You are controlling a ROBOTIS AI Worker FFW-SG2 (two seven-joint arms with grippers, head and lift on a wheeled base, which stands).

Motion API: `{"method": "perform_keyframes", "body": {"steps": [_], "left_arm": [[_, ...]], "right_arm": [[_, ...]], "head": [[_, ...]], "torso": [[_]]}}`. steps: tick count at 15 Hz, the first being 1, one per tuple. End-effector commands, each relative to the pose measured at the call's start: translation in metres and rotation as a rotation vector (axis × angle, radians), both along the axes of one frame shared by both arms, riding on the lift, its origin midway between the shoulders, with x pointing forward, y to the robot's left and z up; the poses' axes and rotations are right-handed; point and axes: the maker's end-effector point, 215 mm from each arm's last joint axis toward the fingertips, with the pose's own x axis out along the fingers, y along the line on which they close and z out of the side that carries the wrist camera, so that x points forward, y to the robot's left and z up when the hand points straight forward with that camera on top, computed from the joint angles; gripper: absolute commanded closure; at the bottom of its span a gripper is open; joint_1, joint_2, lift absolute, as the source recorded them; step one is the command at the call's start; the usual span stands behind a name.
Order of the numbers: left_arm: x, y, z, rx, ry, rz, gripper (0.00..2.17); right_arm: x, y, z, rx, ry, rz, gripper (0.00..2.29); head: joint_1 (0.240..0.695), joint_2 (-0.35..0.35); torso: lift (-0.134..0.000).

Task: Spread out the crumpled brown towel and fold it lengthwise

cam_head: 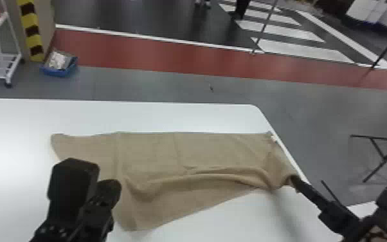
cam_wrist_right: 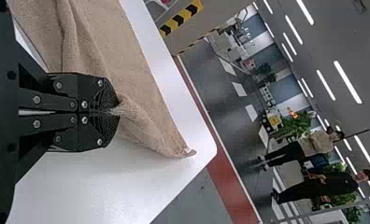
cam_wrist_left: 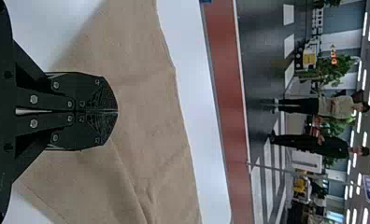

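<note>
Left wrist view: the left gripper (cam_wrist_left: 117,111) has its fingers pressed together, with no cloth seen between them. The brown towel (cam_wrist_left: 145,102) lies beyond them and spreads to both sides. Past its far hem is a strip of bare counter (cam_wrist_left: 195,93).

Right wrist view: the right gripper (cam_wrist_right: 117,111) pinches a gathered fold of the towel. From that pinch the cloth runs away toward the robot's left, while a small end of it reaches out near the counter's far right corner.

Head view: the towel's long axis runs left to right, its far hem roughly parallel to the counter's far edge and its right end along the right edge. The right gripper has the near side of that right end; a raised ridge runs leftward from there. The near hem slants, so the towel's near left corner juts toward the robot, unheld.

That corner is what the next move seems to turn on. It lies to the right of the left gripper and a little closer to the robot, and the left arm is clearly the nearer one. Gripping it would put one hand at each end of the long axis, so the near side could be squared or carried toward the far hem.
</note>
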Motion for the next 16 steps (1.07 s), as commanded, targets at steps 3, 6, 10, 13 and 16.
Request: {"method": "perform_keyframes", "body": {"steps": [3, 6, 10, 13, 16], "left_arm": [[-0.042, 0.026, -0.021, -0.008, 0.063, 0.025, 1.34], [-0.055, 0.004, -0.03, -0.011, 0.052, -0.004, 0.13], [-0.066, -0.022, -0.046, -0.017, 0.019, -0.015, 0.1], [-0.071, -0.024, -0.057, 0.028, 0.019, -0.016, 0.11], [-0.067, -0.022, -0.063, 0.025, 0.003, 0.003, 0.15]], "right_arm": [[0.014, 0.023, -0.006, 0.001, 0.01, 0.036, 1.45], [0.015, 0.027, -0.004, 0.003, 0.004, 0.039, 1.45], [0.011, 0.016, 0.002, -0.005, -0.003, 0.025, 1.45], [0.013, 0.014, 0.003, -0.009, -0.005, 0.023, 1.45], [0.018, 0.017, 0.003, -0.01, -0.005, 0.028, 1.45]], "head": [[0.695, -0.35], [0.695, -0.35], [0.695, -0.35], [0.695, -0.35], [0.695, -0.35]], "torso": [[-0.125], [-0.125], [-0.125], [-0.125], [-0.125]]}}
